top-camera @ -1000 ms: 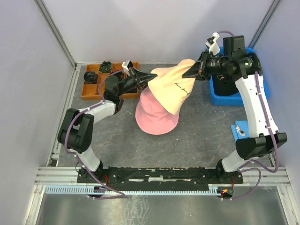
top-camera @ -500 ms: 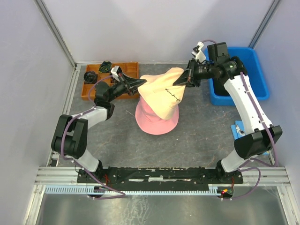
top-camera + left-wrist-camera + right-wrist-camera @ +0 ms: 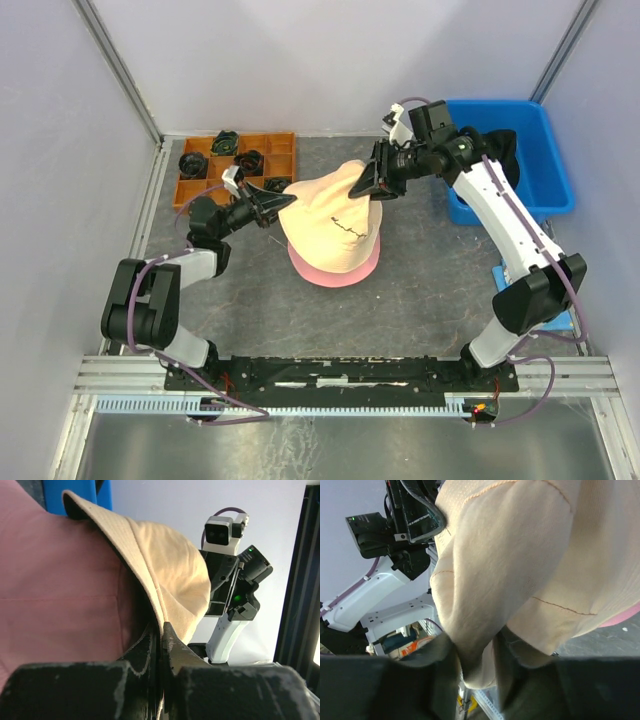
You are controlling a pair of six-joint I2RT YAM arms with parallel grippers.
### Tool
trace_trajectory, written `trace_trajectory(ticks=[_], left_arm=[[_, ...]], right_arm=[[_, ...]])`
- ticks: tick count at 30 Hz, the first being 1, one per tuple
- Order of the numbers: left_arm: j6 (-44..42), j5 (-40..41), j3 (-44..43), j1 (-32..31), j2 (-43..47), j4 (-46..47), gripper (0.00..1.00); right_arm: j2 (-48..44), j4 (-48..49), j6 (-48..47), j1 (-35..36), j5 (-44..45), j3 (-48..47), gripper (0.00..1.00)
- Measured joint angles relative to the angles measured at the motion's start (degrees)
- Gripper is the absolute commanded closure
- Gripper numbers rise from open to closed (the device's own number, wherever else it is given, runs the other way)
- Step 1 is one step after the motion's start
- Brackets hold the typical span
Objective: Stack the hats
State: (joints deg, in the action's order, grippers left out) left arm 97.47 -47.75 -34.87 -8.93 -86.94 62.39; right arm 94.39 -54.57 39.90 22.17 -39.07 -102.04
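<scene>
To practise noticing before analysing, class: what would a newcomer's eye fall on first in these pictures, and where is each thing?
The beige hat at the middle of the table stands out first, held between the left claw and the right claw, each pinching one side of its brim. The brim of a pink hat shows beneath it. A bright blue bin sits at the far right.

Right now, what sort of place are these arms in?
Likely a robot test cell: plain panel walls close in the table, a metal rail edges its near side, a blue bin and orange tray sit at the back.
</scene>
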Motion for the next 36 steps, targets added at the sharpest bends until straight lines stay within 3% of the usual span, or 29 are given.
trace_trajectory(ticks=[9, 14, 19, 24, 29, 36], left_arm=[[-1.92, -1.33, 1.27, 0.98, -2.19, 3.08, 0.97], [-2.01, -1.42, 2.29, 0.98, -4.83, 4.63, 0.97], [-2.01, -1.42, 3.63, 0.98, -6.56, 6.19, 0.97], [-2.01, -1.42, 4.26, 0.98, -7.41, 7.58, 0.97], [-2.01, -1.40, 4.24, 0.98, -7.43, 7.65, 0.97], [-2.21, -1.44, 2.95, 0.98, -7.56, 6.05, 0.97]], right_arm=[[0.04, 3.67, 0.44, 0.81, 2.43, 2.93, 0.35], [-5.70, 10.78, 3.98, -5.60, -0.17, 11.69, 0.30], [-13.14, 19.37, 8.85, -16.70, -4.92, 22.73, 0.29], [-16.39, 29.75, 14.34, -19.85, -9.66, 34.80, 0.30], [-15.45, 42.49, 21.40, -21.75, -13.68, 46.88, 0.32], [-7.89, 60.85, 28.98, -24.39, -16.92, 52.68, 0.32]])
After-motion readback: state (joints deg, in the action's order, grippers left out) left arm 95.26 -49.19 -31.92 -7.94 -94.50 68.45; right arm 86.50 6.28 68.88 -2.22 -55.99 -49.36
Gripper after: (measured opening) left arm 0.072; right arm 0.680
